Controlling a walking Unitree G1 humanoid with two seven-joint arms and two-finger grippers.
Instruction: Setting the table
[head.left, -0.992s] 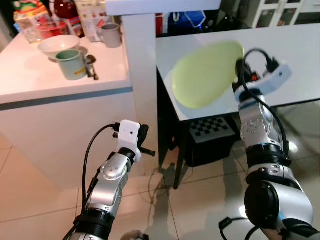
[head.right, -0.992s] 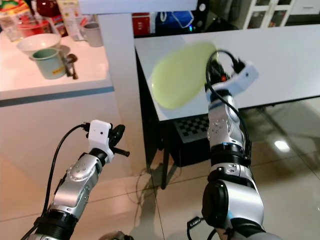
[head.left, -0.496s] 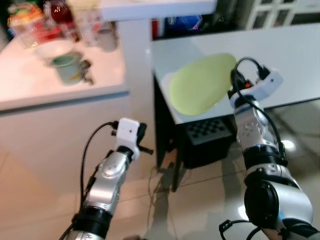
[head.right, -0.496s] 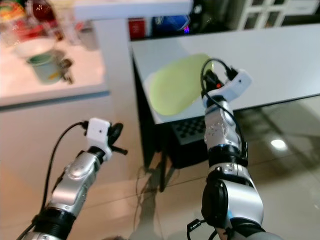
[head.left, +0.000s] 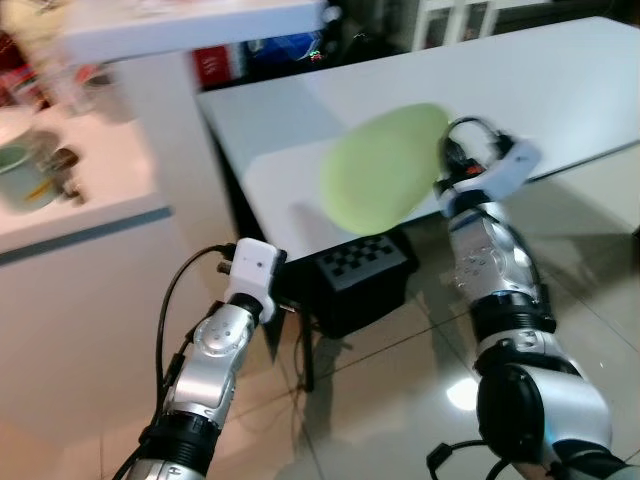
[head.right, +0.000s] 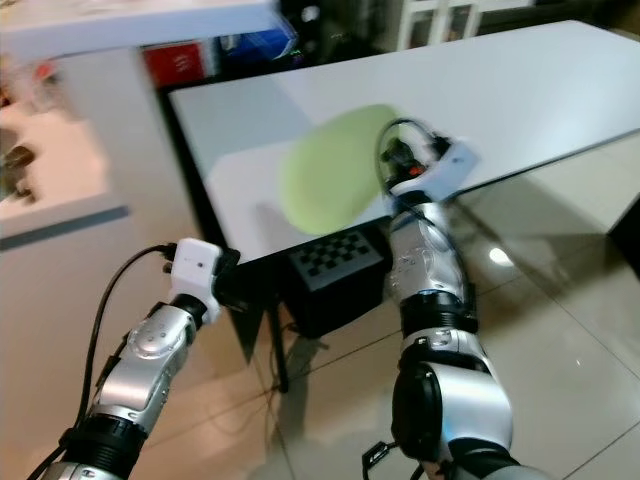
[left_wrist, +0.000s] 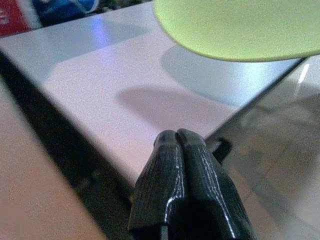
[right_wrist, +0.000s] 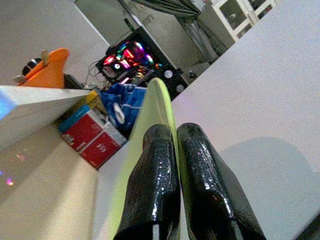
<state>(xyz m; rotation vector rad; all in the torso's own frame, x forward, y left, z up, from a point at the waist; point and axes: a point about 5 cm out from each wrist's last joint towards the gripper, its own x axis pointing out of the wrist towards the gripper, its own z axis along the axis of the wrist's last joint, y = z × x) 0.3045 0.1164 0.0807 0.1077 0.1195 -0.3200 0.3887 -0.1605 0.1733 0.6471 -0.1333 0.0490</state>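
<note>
The right hand (right_wrist: 172, 165) is clamped on the rim of a pale green plate (head.left: 385, 165), its two black fingers (right_wrist: 155, 185) pressed against either face of the thin edge, as the right wrist view shows from close up. The head views give what that view cannot: the plate is held in the air, tilted, over the near corner of the white table (head.left: 560, 90), and casts a soft shadow on the tabletop below. The left wrist view looks up at the plate's underside (left_wrist: 240, 27) and that shadow, with the table edge just ahead of the left hand (left_wrist: 181, 150), whose fingers are pressed together on nothing. In the head views the left arm is raised low in front of the table's dark underside, near a black box with a checkered top (head.left: 365, 270) standing on the tiled floor (head.left: 400, 380). At the left, blurred, a white counter (head.left: 80, 215) carries a green mug (head.left: 18, 172). The right wrist view takes in red boxes (right_wrist: 95, 137) and a blue bag (right_wrist: 120, 107) behind the table
</note>
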